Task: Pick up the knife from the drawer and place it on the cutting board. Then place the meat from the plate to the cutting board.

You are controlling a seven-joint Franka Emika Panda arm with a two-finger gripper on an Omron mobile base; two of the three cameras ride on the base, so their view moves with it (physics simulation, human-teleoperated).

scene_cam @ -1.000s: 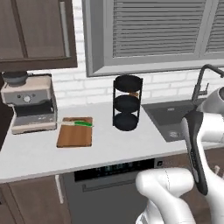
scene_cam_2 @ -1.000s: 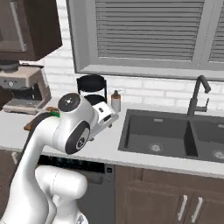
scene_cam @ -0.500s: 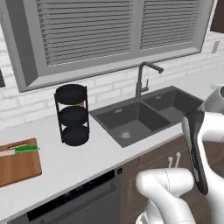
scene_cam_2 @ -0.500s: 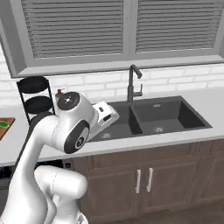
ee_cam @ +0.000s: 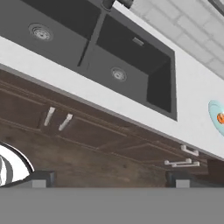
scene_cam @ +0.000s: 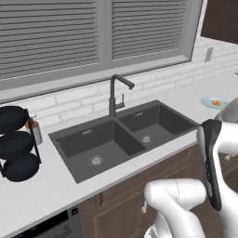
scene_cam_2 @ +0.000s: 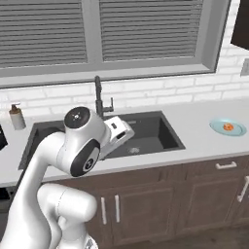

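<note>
The pale teal plate [scene_cam_2: 228,127] lies on the white counter at the far right, past the sink, with the small orange-red meat [scene_cam_2: 226,127] on its middle. The left base view has the plate [scene_cam: 209,102] and meat [scene_cam: 215,102] at its right edge, and the plate [ee_cam: 215,114] also sits at the hand view's right edge. My gripper [ee_cam: 109,180] is open and holds nothing. It hangs in front of the sink, well left of the plate. The knife, the cutting board and the drawer it came from are out of view.
A dark double sink [scene_cam: 125,135] with a black faucet [scene_cam: 116,93] is set in the counter. A black tiered rack [scene_cam: 16,144] and a soap bottle [scene_cam_2: 17,116] stand at the left. Brown cabinet doors [ee_cam: 57,118] and drawer fronts with handles [ee_cam: 181,163] run below.
The base has driven right along the counter, so the whole scene slid left. Coffee machine, cutting board and knife left the picture; the plate came in. The gripper stayed open.
</note>
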